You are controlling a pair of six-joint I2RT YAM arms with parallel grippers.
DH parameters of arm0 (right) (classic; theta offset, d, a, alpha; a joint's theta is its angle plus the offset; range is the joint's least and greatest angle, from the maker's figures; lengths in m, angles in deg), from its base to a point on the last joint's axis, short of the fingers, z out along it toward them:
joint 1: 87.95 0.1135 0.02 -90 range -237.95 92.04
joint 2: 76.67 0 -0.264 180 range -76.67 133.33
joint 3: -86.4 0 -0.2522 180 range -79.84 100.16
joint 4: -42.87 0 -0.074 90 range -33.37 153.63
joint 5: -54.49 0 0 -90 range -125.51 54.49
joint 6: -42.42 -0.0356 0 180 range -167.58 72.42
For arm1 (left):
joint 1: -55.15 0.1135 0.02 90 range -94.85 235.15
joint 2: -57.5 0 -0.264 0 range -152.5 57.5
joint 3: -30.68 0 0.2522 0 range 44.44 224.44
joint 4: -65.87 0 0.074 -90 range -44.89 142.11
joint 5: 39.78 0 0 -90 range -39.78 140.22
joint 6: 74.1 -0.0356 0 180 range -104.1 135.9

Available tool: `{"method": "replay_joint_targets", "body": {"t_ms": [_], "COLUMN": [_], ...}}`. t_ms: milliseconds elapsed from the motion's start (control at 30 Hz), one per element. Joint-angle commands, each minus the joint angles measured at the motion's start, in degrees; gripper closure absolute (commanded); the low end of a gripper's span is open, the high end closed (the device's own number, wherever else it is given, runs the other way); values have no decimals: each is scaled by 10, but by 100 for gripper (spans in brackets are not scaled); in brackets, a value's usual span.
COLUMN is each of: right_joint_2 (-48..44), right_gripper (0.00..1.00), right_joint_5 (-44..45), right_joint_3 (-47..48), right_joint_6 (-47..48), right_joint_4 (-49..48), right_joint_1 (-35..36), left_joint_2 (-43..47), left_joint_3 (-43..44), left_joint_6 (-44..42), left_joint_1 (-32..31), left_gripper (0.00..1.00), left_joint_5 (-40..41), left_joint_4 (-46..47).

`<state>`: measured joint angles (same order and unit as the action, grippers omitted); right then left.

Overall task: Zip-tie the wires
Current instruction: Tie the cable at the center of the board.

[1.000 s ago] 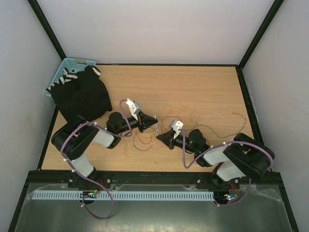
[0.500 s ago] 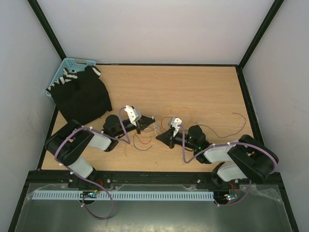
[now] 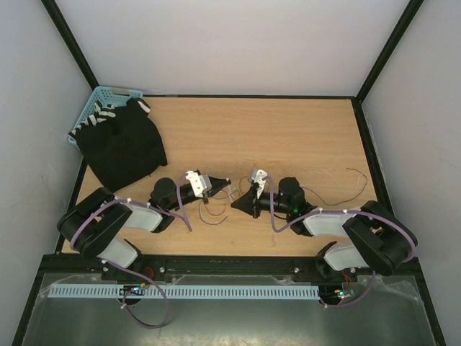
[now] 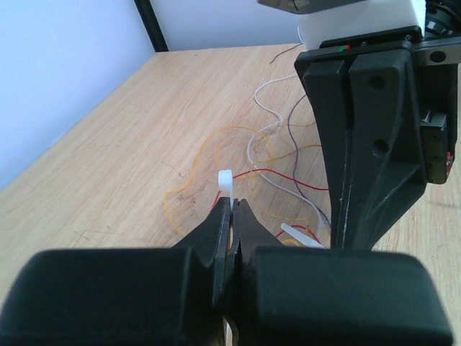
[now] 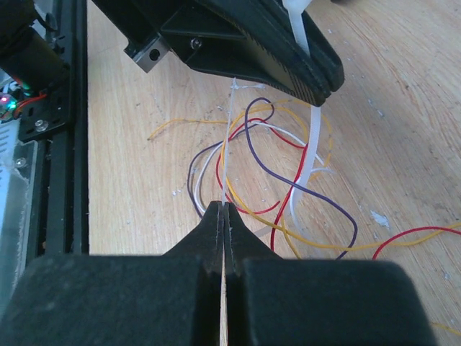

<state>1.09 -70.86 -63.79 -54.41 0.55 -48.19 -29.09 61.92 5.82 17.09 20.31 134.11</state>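
The wires (image 5: 288, 169) are thin red, yellow, purple and whitish strands, lying in a loose tangle on the wooden table between my two grippers; from above they show as wires (image 3: 213, 213). My left gripper (image 4: 235, 204) is shut on a white zip tie, whose head (image 4: 225, 180) pokes up past the tips. Its strap (image 5: 311, 144) hangs down into the tangle. My right gripper (image 5: 222, 207) is shut on the zip tie's thin white tail (image 5: 229, 144). Seen from above, the left gripper (image 3: 218, 182) and right gripper (image 3: 243, 203) nearly meet well above the table.
A black cloth (image 3: 122, 144) lies half over a blue basket (image 3: 101, 97) at the far left. More thin wire (image 3: 338, 180) trails toward the table's right side. The black frame rail (image 5: 50, 144) runs along the near edge, close behind the grippers.
Both arms have risen slightly. The left wrist has drawn back toward the near edge and the right wrist has shifted left, the tips staying about as far apart. Both grippers stayed shut.
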Motion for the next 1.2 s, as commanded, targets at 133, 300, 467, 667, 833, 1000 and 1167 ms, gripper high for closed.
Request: {"method": "replay_joint_targets", "body": {"t_ms": [133, 300, 467, 667, 833, 1000, 1167], "right_joint_2": [-41, -64, -53, -48, -49, -30, -27], "right_gripper": [100, 100, 100, 100, 100, 100, 100], "right_joint_5": [-45, -42, -58, -65, -69, -90, -96], "right_joint_3": [20, 9, 15, 19, 17, 28, 34], "right_joint_6": [24, 26, 8, -5, -18, -36, -46], "right_joint_4": [81, 65, 51, 48, 37, 36, 36], "right_joint_1": [-6, -7, -7, -14, -20, -25, -31], "left_joint_2": [24, 27, 26, 30, 29, 31, 33], "left_joint_3": [-16, -22, -25, -29, -31, -32, -34], "left_joint_6": [-65, -87, -107, -129, -138, -149, -159], "left_joint_1": [-13, -16, -23, -31, -34, -40, -44], "left_gripper": [100, 100, 100, 100, 100, 100, 100], "left_joint_5": [24, 36, 39, 47, 56, 61, 64], "left_joint_4": [28, 28, 28, 28, 28, 28, 28]}}
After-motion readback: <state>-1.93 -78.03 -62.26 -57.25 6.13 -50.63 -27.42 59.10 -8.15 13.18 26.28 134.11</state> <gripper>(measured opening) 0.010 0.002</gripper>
